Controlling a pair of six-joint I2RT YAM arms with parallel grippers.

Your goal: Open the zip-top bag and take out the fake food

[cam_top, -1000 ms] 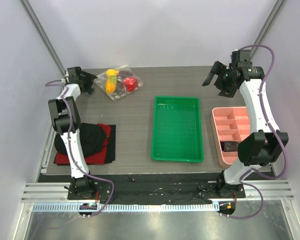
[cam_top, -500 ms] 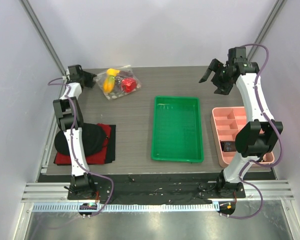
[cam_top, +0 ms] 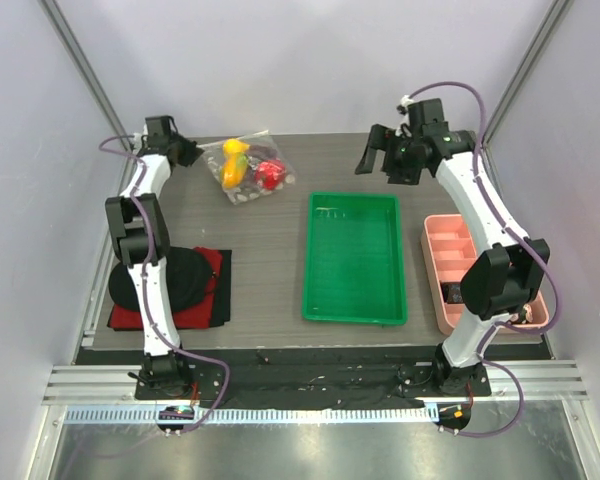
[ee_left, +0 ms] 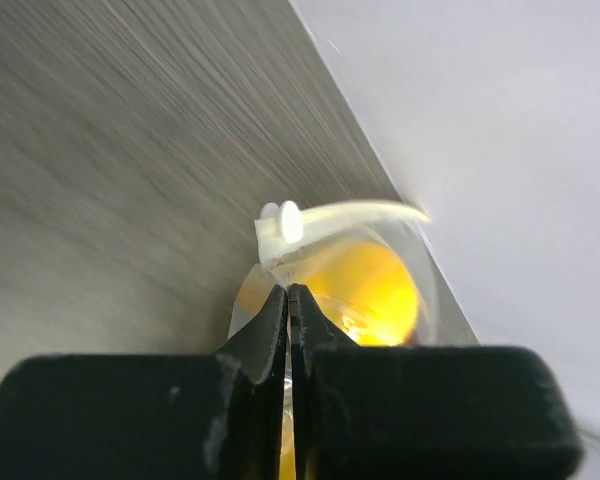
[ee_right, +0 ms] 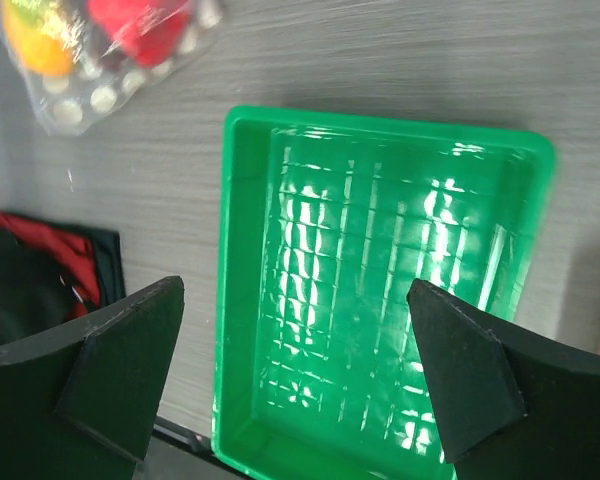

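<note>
The zip-top bag (cam_top: 248, 172), clear with white dots, lies at the back left of the table. A yellow piece (cam_top: 234, 165) and a glossy red piece (cam_top: 270, 175) of fake food show through it. My left gripper (cam_top: 200, 152) is at the bag's left edge. In the left wrist view this gripper (ee_left: 288, 292) is shut on the bag's plastic just below the white zip strip (ee_left: 280, 225), with the yellow piece (ee_left: 375, 290) right behind. My right gripper (cam_top: 377, 162) hangs open and empty over the back of the table. In its own view the right gripper (ee_right: 296, 290) is above the green tray (ee_right: 240, 250), with the bag (ee_right: 110, 60) at the top left.
A green tray (cam_top: 310, 260) sits mid-table. A pink divided tray (cam_top: 432, 262) at the right edge holds a dark lump. A red cloth (cam_top: 212, 265) with a black item on it lies at the front left. The back wall is close behind the bag.
My left gripper has closed on the bag's edge, and the bag has shifted slightly to the right. The right arm has swung left from the back right corner to above the tray's far end.
</note>
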